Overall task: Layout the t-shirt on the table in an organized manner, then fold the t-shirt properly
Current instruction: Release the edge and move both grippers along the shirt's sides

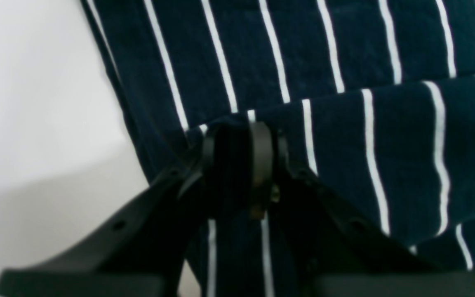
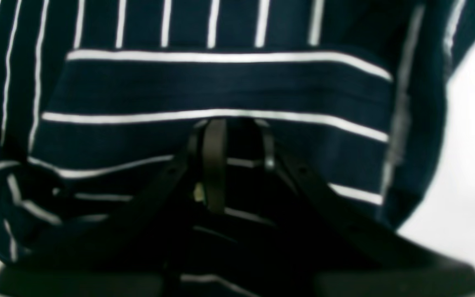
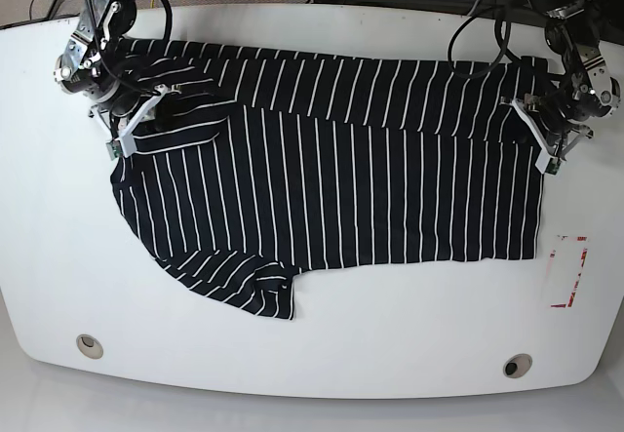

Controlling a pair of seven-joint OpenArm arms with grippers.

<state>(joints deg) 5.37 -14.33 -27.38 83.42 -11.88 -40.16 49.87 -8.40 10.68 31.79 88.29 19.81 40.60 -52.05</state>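
Both grippers are clamped on folds of the t-shirt (image 3: 331, 188). In the left wrist view the left gripper (image 1: 243, 140) has its black fingers (image 1: 260, 152) drawn close together with a raised edge of dark striped cloth pinched between them; the fabric drapes away to the right of the jaws, and bare white table (image 1: 35, 123) shows on the left of that view. In the base view this gripper (image 3: 539, 125) sits at the right end of the garment, at the far right corner of the cloth, where a band of fabric is doubled over. In the right wrist view the right gripper (image 2: 233, 140) is likewise closed on cloth: its fingers (image 2: 215, 165) bite a folded flap whose white stripes run crosswise, while the layer beyond it carries stripes running lengthwise. In the base view that gripper (image 3: 136, 120) is at the far left, on the sleeve and shoulder area, where the cloth is bunched. Outward from the two grips, the t-shirt lies spread across the middle of the table (image 3: 390, 354), its length running left to right, with the far edge folded over toward the near side in a long strip. A sleeve (image 3: 244, 281) juts out at the near left, slightly rumpled. A red-and-white sticker (image 3: 568, 271) lies on the table just right of the near right corner of the cloth, apart from it. Two round grey holes, one (image 3: 89, 345) near left and one (image 3: 517, 365) near right, sit along the near edge, well apart from the garment.
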